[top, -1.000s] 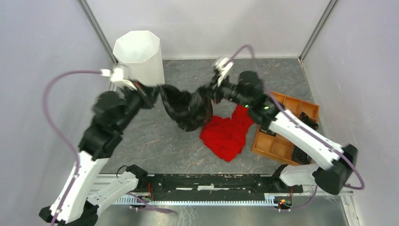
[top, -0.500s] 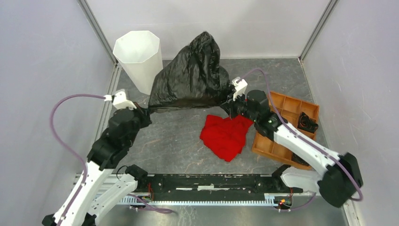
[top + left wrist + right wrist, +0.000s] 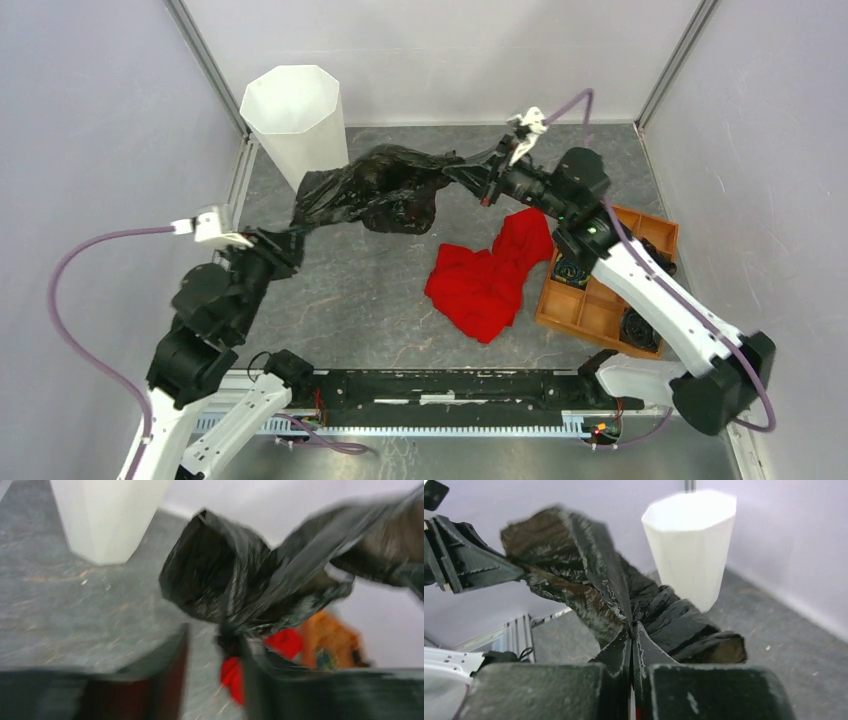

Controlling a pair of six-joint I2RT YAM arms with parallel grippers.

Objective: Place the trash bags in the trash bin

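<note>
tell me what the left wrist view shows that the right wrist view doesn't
Only left wrist: the red cloth and orange tray behind the bag. Only right wrist: the open rim of the bin and a metal rail at the table's near edge. Both: the black bag, the white bin, the grey table, and the left tool letting go of the bag.

I see the trash bag (image 3: 375, 190) glossy black, the trash bin (image 3: 295, 125) white, the cloth (image 3: 485, 285) red, the tray (image 3: 590, 308) orange.
</note>
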